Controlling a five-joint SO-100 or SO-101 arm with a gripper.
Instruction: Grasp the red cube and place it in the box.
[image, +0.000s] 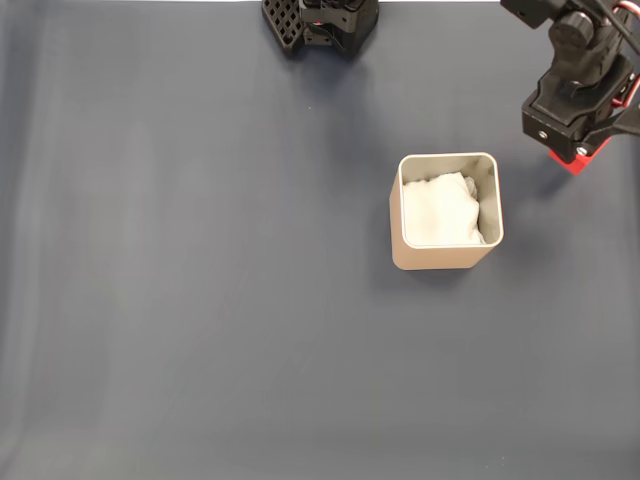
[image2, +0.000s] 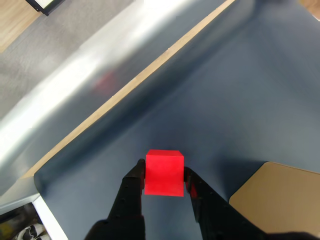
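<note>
The red cube (image2: 164, 172) was held clamped between the fingers of the gripper (image2: 164, 186) in the wrist view. In the fixed view, it was carried just right of the box (image: 446, 255), at the far right.

Arm comes in from the far right corner of the fixed view, wrist angled down. Gripper (image2: 164, 184) in the wrist view: both black fingers (image2: 131, 192) pressed against the sides of the red cube (image2: 163, 171), holding it.
</note>
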